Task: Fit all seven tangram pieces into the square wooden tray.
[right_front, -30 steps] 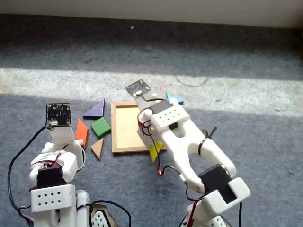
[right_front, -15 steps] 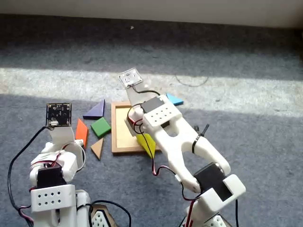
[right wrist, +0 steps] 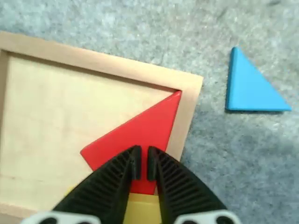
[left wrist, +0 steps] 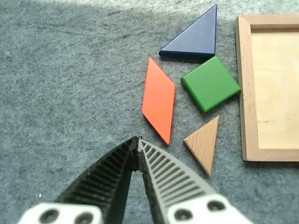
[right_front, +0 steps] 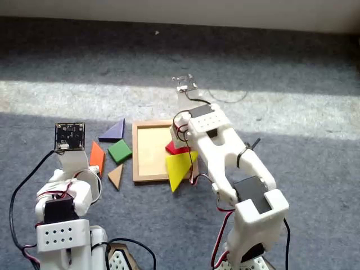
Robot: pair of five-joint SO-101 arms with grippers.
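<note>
right claw (right wrist: 141, 163), tips pressed almost together and holding nothing i can see, hangs over the red triangle (right wrist: 140, 133) at the right side of the tray (right wrist: 93, 58). the red piece lies mostly inside, its right edge along the inside of the rim, but i would not count it as seated. the yellow triangle (right_front: 179, 167) lies across the tray's near right corner, half in and half out. the blue triangle (right wrist: 250, 88) lies on the tabletop just right of the tray. left of the tray wait the navy triangle (left wrist: 196, 39), green square (left wrist: 210, 84), orange parallelogram (left wrist: 159, 99) and wood triangle (left wrist: 204, 142), untouched. left claw (left wrist: 138, 144), pressed together and empty, hangs just near of the orange piece. by my reckoning the task is barely begun: no piece fitted, two partly in, five outside.
</note>
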